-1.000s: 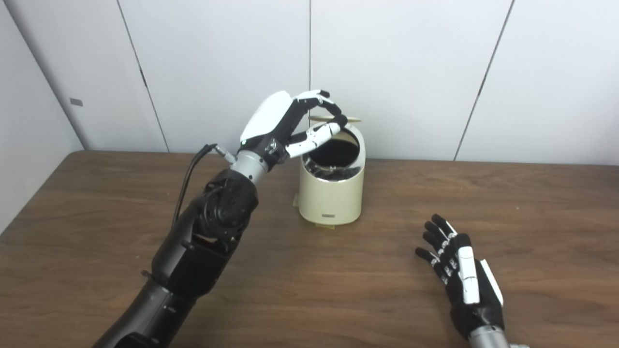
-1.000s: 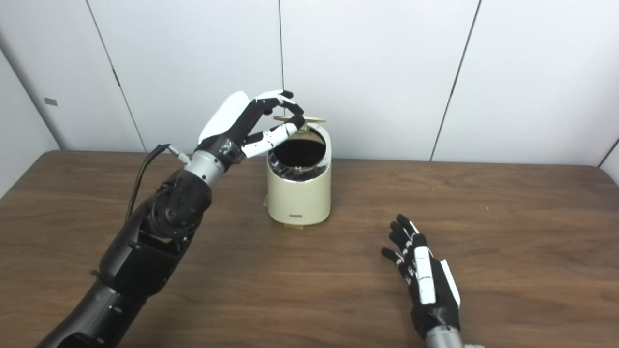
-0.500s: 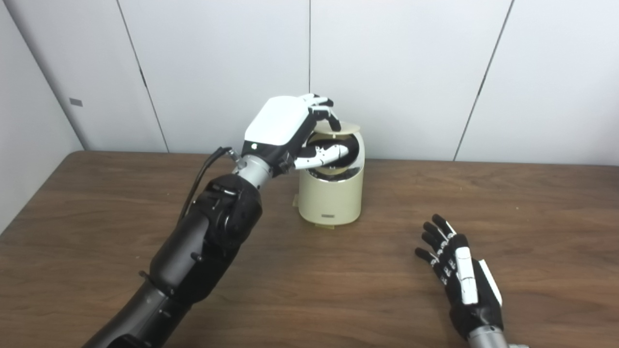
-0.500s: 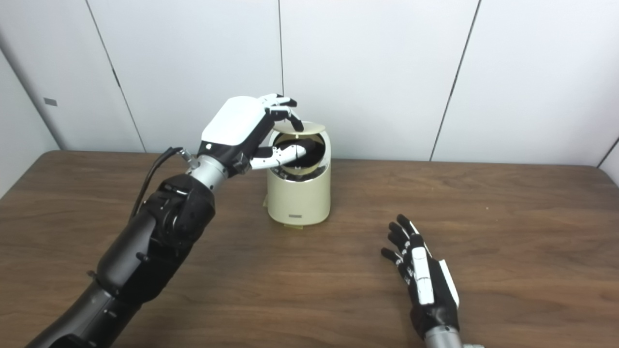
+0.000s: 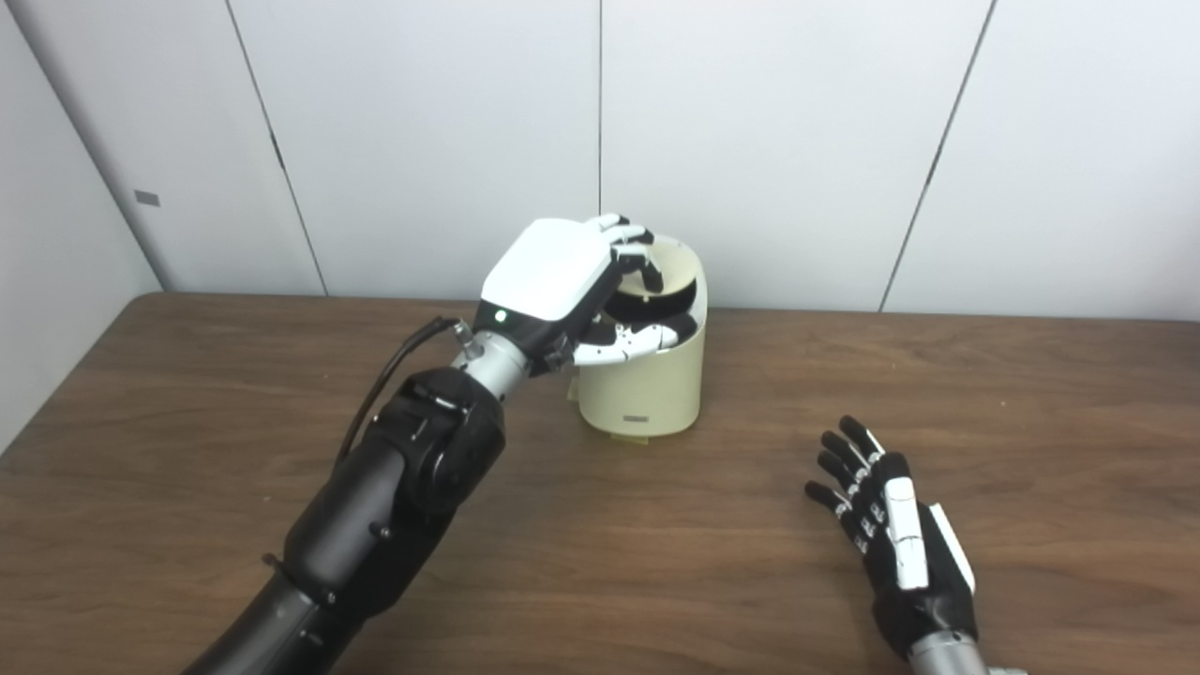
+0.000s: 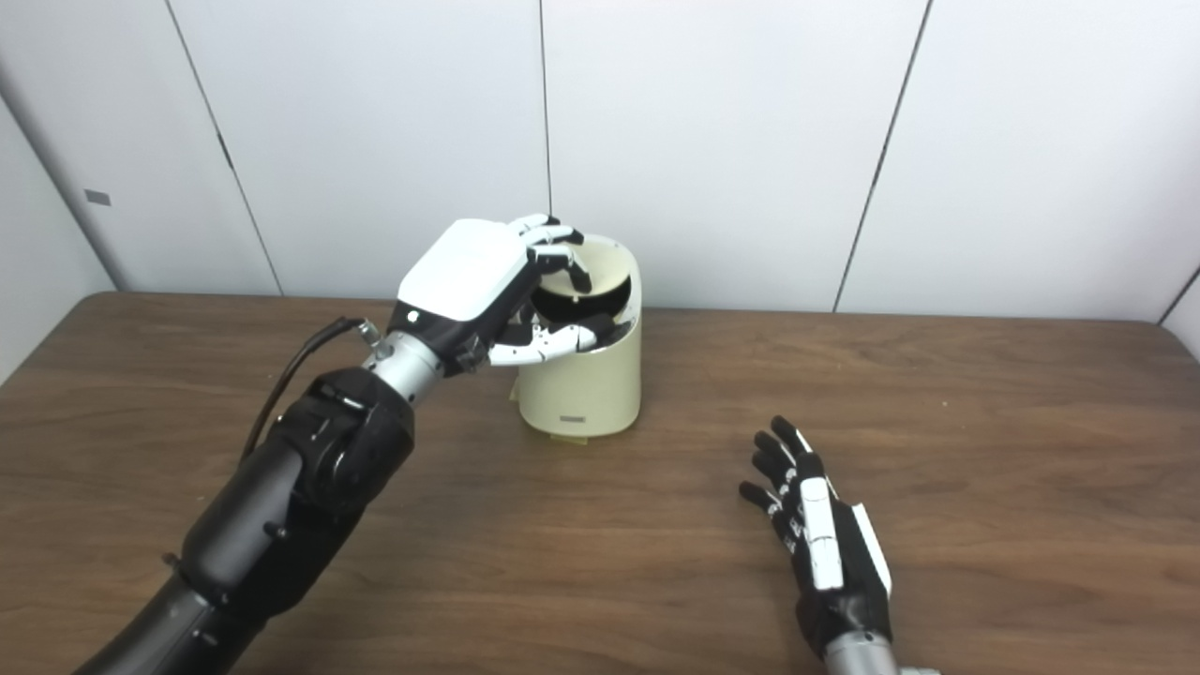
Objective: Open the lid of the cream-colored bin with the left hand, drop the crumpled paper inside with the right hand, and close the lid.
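Observation:
The cream-colored bin (image 5: 642, 384) stands on the table near the back wall. Its lid (image 5: 673, 272) is tilted down over the opening, with a dark gap left at the front. My left hand (image 5: 562, 281) is over the bin's left side, fingers curled onto the lid's near edge and thumb lying across the front rim below. My right hand (image 5: 900, 534) hovers over the table to the front right, fingers spread, holding nothing. No crumpled paper shows in either view.
The brown wooden table (image 5: 187, 450) runs to a white panelled wall (image 5: 797, 141) just behind the bin. A black cable (image 5: 394, 361) loops off my left wrist.
My left hand has come down and turned palm-down, bringing the lid from nearly level above the bin to tilted low over the opening. The right hand has stayed put.

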